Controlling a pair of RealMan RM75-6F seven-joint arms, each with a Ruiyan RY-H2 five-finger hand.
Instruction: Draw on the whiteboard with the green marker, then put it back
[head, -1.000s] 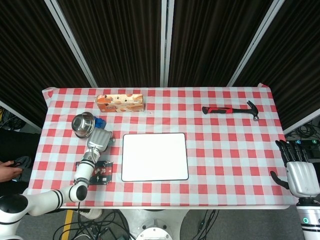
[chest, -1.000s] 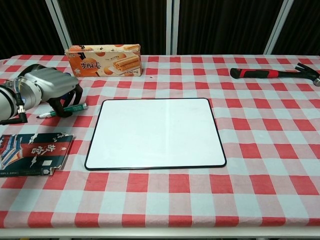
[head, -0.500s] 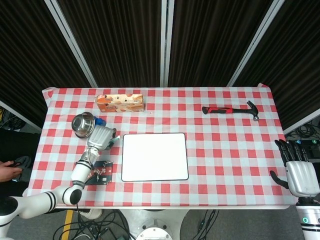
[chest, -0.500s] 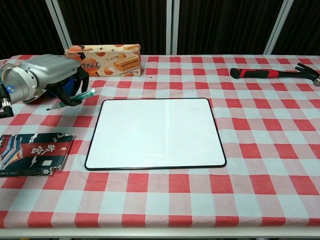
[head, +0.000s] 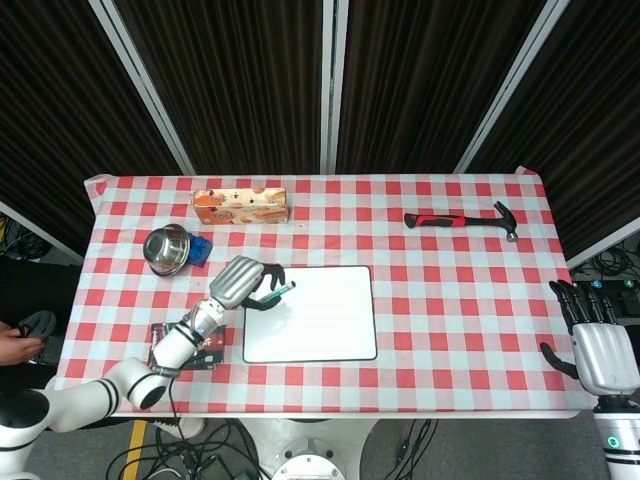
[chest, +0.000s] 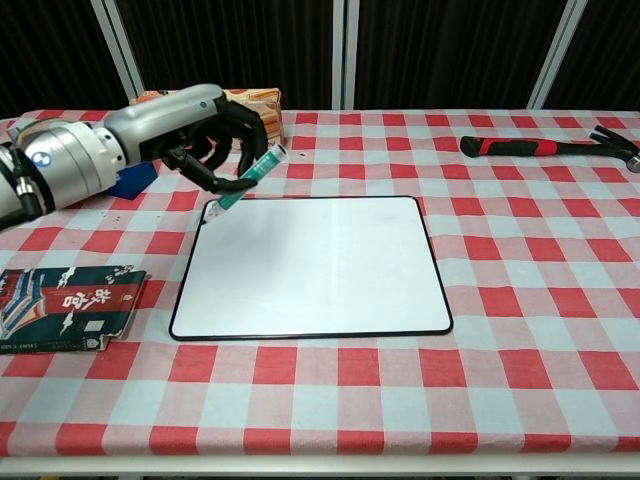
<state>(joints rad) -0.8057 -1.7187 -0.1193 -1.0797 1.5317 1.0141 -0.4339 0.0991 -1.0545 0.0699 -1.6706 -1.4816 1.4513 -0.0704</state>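
Note:
My left hand (head: 243, 282) (chest: 190, 130) holds the green marker (head: 277, 293) (chest: 249, 177) above the whiteboard's far left corner. The marker is tilted, its lower end pointing down toward the board's left edge. The whiteboard (head: 310, 313) (chest: 312, 265) lies flat at the table's middle, white and unmarked, with a thin black rim. My right hand (head: 601, 345) hangs off the table's right front corner with fingers apart and nothing in it; the chest view does not show it.
A steel bowl (head: 166, 249) and a blue object (head: 202, 246) sit left of the board, an orange biscuit box (head: 240, 206) (chest: 255, 100) behind. A dark packet (head: 203, 346) (chest: 65, 307) lies at the front left. A red-handled hammer (head: 458, 219) (chest: 545, 146) rests far right.
My left hand lifted the green marker from the cloth beside the bowl and carried it right, to above the whiteboard's left edge. The right hand has not moved.

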